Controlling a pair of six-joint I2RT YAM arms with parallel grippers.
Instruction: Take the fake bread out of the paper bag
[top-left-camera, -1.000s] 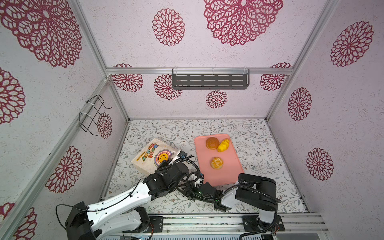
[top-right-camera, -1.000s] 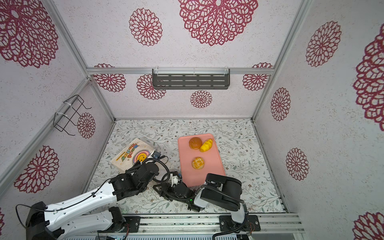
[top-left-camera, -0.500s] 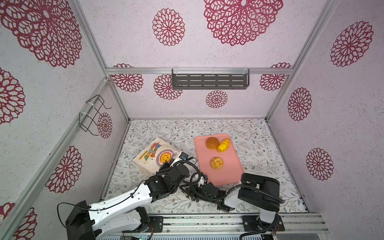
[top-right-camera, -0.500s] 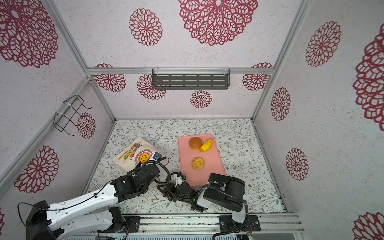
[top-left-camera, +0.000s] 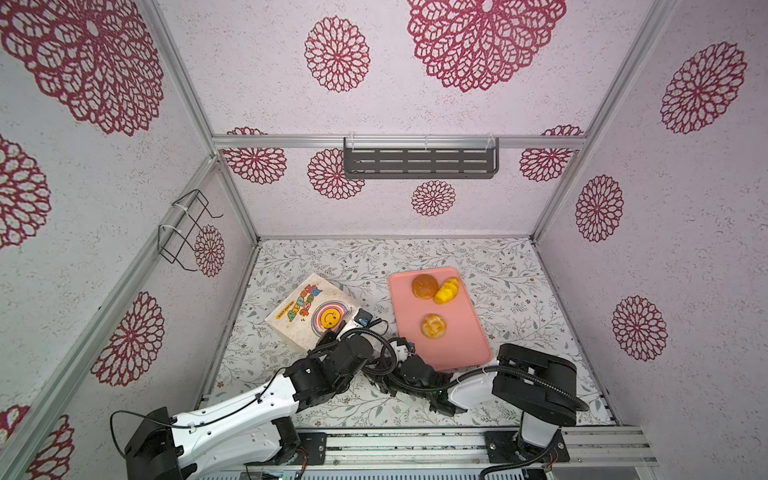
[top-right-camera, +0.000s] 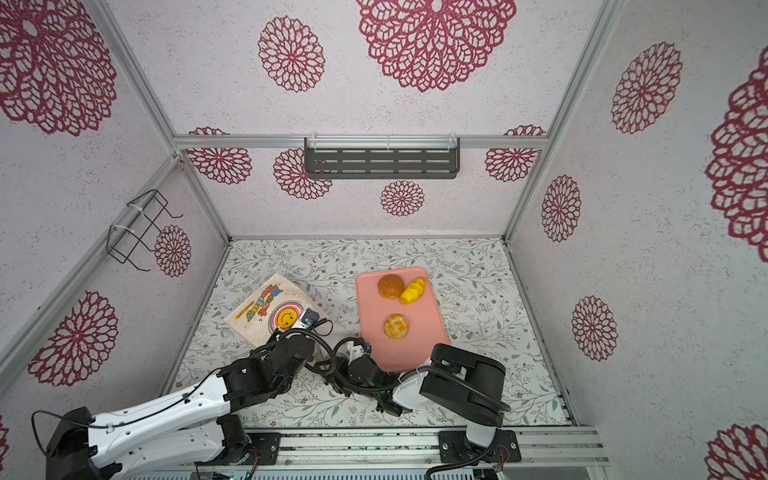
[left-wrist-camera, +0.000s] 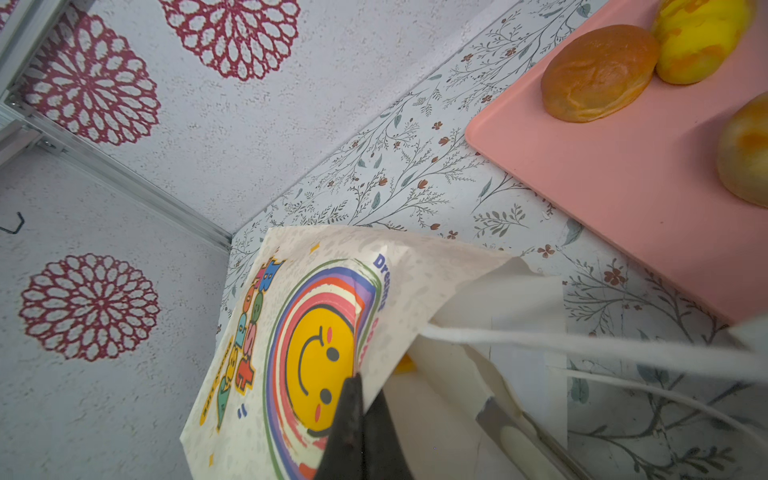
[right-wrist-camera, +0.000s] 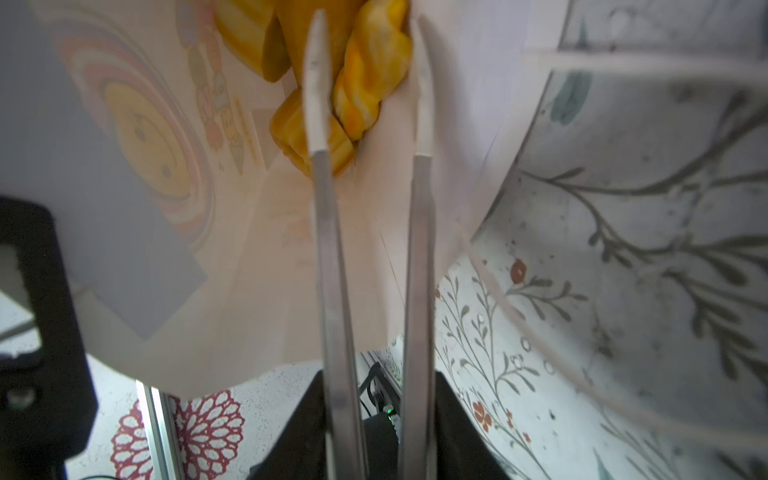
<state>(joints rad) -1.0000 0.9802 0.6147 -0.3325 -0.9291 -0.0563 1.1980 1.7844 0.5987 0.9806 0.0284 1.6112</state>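
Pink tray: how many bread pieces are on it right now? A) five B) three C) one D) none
B: a brown round bun, a yellow roll and a golden bun lie on the pink tray, as both top views show.

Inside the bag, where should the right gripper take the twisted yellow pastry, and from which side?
Across its near end, one finger on each long flank, coming straight in through the open mouth of the paper bag. The twisted pastry lies lengthwise along the bag, its end toward the right gripper.
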